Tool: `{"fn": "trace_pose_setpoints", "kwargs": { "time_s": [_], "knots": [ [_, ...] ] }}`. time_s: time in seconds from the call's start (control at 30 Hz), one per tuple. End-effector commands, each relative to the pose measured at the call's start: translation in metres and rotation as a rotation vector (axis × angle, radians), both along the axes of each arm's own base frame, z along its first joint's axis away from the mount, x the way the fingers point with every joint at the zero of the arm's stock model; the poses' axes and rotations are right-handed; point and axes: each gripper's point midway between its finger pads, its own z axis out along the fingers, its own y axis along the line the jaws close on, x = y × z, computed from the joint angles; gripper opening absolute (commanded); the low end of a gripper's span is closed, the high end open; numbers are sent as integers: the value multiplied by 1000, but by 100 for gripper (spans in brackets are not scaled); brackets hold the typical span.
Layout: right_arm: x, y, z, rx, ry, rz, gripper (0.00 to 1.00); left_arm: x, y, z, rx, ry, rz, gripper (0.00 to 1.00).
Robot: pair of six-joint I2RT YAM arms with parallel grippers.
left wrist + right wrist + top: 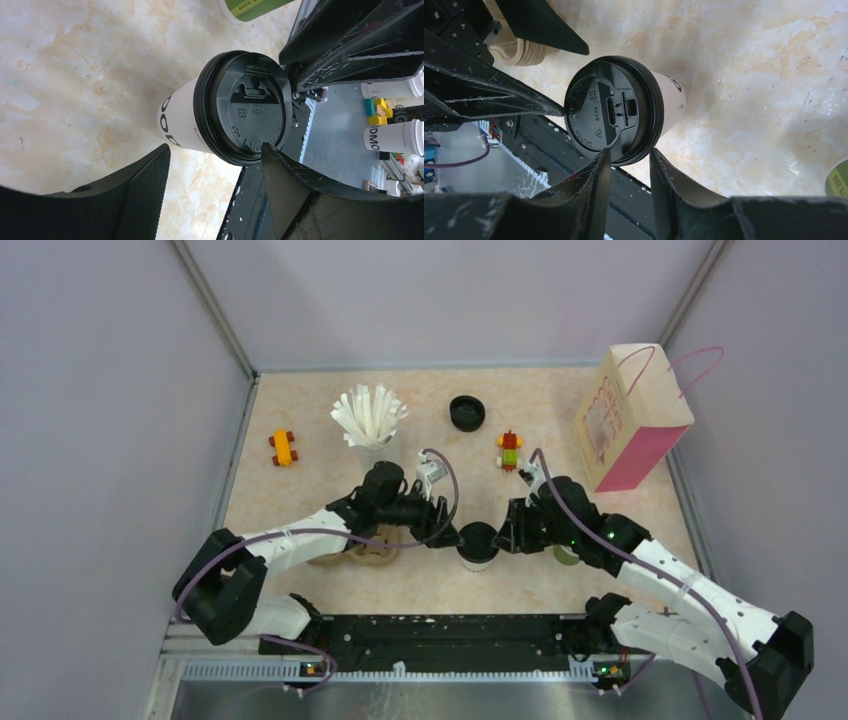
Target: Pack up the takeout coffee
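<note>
1. Between both tools, the takeout coffee [478,541] is stood upright on the table [300,410].
2. The left tool [215,149] is held wide open beside the lid [245,107]; the right tool [629,153] has its fingers [598,172] narrowly parted at the rim.
3. Were only the rim pinched, the lid could be pulled off or the cup tipped.

Ahead of the left claw [215,147], the takeout coffee [182,122]: matt white paper sides, faintly glossy black plastic lid [245,107].
</note>
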Motion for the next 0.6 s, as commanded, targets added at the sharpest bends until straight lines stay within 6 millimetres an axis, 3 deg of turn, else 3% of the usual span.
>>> {"fn": "trace_pose_setpoints", "kwargs": {
  "time_s": [0.0, 0.47, 0.57],
  "knots": [
    [11, 4, 6, 40, -16, -15, 33, 10, -16, 27, -78, -79, -40, 72],
    [9, 10, 1, 111, 9, 2, 32, 14, -17, 13, -33, -53, -26, 64],
    [3, 11, -10, 119, 44, 10, 32, 13, -16, 8, -8, -28, -13, 63]
  ]
}}
